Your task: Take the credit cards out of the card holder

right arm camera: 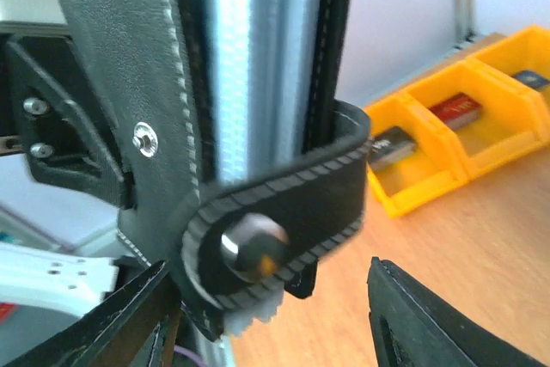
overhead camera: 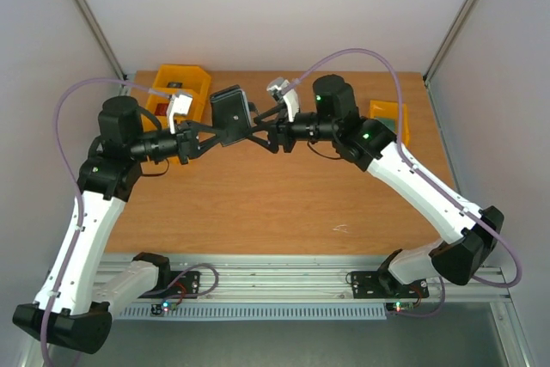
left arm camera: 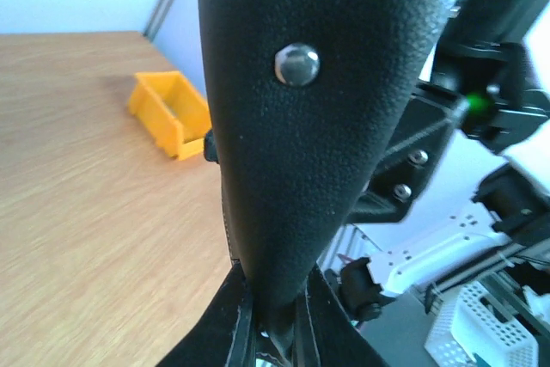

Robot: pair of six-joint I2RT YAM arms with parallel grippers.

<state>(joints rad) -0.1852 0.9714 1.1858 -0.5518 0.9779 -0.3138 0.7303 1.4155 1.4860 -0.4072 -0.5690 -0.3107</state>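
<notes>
Status: card holder [overhead camera: 230, 115] is up off the surface [overhead camera: 258, 204], held in mid-air over the far middle, between the two arms. Left gripper [overhead camera: 209, 137] is clamped tight on the holder's near left corner. In the left wrist view its fingers [left arm camera: 245, 333] pinch the black outer panel at the bottom of frame, with the snap stud [left arm camera: 296, 64] facing the camera. Right gripper [overhead camera: 260, 133] sits just right of the holder, jaws spread. In the right wrist view the snap tab [right arm camera: 266, 238] hangs in the gap between its fingers [right arm camera: 430, 324]: one finger is clear of it, the other is just beside the holder, contact unclear. Pale blue-white strip [right arm camera: 245, 66] shows between the holder's black edges; cannot tell whether it is card or lining. Yellow bin [overhead camera: 183, 92] sits far left, with a red flat item [right arm camera: 454, 109] in one compartment. Second yellow bin [overhead camera: 391, 119] sits far right.
</notes>
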